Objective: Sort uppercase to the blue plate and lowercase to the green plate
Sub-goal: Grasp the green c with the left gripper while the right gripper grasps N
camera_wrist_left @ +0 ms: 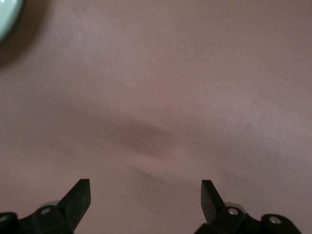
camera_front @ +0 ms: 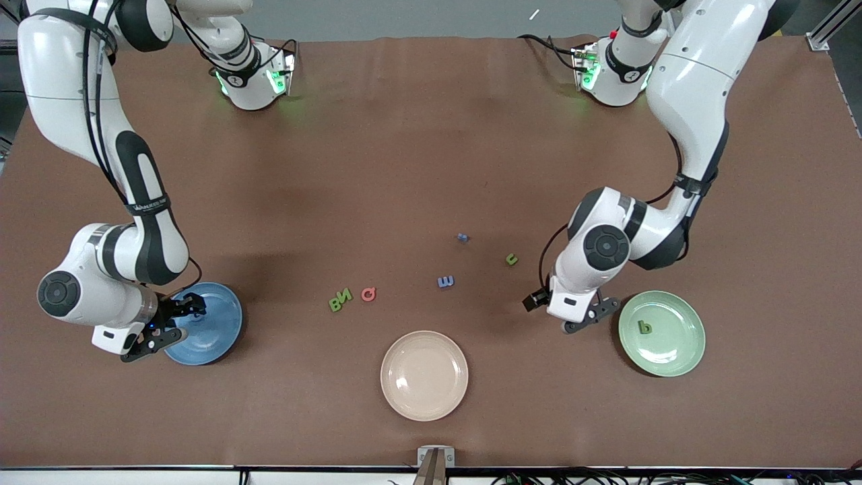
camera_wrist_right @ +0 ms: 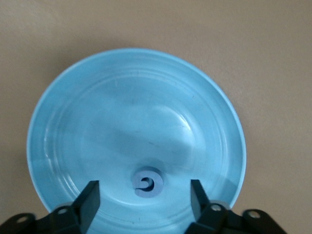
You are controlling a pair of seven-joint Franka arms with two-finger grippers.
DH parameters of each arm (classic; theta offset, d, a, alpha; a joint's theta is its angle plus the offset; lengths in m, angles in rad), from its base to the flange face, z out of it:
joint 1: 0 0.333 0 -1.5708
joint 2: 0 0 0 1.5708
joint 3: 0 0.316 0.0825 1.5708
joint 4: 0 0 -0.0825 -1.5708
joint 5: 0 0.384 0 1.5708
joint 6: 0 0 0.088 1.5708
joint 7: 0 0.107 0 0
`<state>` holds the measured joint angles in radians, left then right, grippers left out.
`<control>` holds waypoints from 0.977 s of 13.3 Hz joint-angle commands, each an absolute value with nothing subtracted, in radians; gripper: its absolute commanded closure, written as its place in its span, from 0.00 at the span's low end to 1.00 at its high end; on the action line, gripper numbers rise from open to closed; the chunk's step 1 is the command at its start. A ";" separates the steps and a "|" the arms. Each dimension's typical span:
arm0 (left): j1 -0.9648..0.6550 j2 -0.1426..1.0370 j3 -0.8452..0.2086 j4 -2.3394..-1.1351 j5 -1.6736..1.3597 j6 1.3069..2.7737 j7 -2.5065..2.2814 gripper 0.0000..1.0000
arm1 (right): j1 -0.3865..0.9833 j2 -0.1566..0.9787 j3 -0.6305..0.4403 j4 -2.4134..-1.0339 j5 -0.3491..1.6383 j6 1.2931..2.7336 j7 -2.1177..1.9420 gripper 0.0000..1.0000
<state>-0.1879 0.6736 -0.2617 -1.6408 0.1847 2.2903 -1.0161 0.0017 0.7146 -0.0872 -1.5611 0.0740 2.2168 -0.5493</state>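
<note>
The blue plate lies at the right arm's end of the table. My right gripper hangs open just over it. In the right wrist view the blue G lies flat in the blue plate, free between my open right gripper. The green plate at the left arm's end holds the green b. My left gripper is open and empty over bare table beside it. Green B, green N, red Q, blue m, blue cross piece and green n lie on the table.
A cream plate lies nearer to the front camera than the loose letters, midway between the two coloured plates. The brown table stretches toward the arm bases. A corner of the green plate shows in the left wrist view.
</note>
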 commanded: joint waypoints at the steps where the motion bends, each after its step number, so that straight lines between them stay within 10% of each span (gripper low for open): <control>1: -0.227 0.653 -0.259 -1.681 0.190 2.284 -1.161 0.01 | 0.021 0.695 -0.078 -1.551 0.074 2.204 -0.464 0.15; 13: -0.244 0.568 -0.262 -1.962 0.192 2.519 -1.358 0.20 | 0.323 0.690 -0.037 -1.549 0.176 2.230 0.403 0.15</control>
